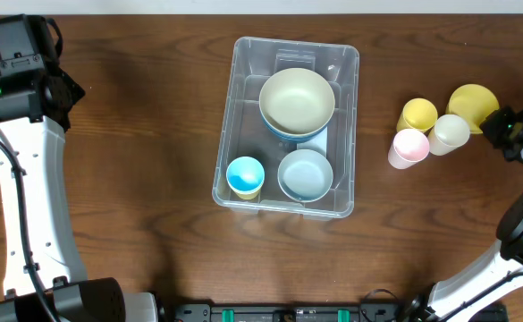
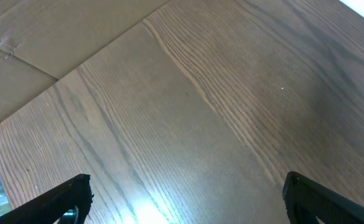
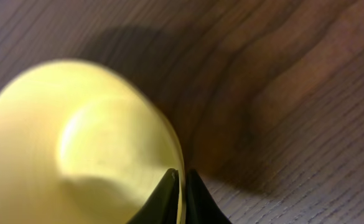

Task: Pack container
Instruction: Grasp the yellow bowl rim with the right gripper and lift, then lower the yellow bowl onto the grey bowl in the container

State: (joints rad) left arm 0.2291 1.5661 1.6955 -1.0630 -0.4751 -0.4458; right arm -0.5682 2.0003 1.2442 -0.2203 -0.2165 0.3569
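Two grippers differ in state. The right gripper (image 3: 182,180) is closed, its fingers pinching the rim of the pale yellow plastic bowl (image 3: 76,143) near the table's right edge. The left gripper (image 2: 188,199) stands fully open above the bare wooden table (image 2: 200,93) at the far left corner, touching nothing. The large clear rectangular plastic container (image 1: 228,116) sits at table centre.
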